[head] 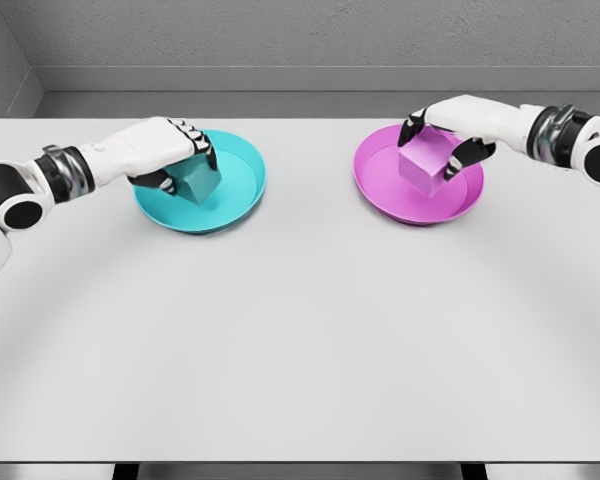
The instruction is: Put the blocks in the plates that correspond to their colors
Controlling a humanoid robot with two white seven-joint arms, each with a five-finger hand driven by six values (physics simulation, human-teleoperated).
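A teal block [197,184] sits tilted inside the teal plate [242,190] at the back left of the table. My left hand [185,160] is curled over it, fingers on its top and sides. A pink block [423,167] rests in the pink plate [405,200] at the back right. My right hand [440,143] wraps the pink block from above, thumb on its right, fingers on its left.
The white table [300,330] stretches wide in front of both plates. A grey wall runs behind the table's far edge. The two plates stand about a plate's width apart.
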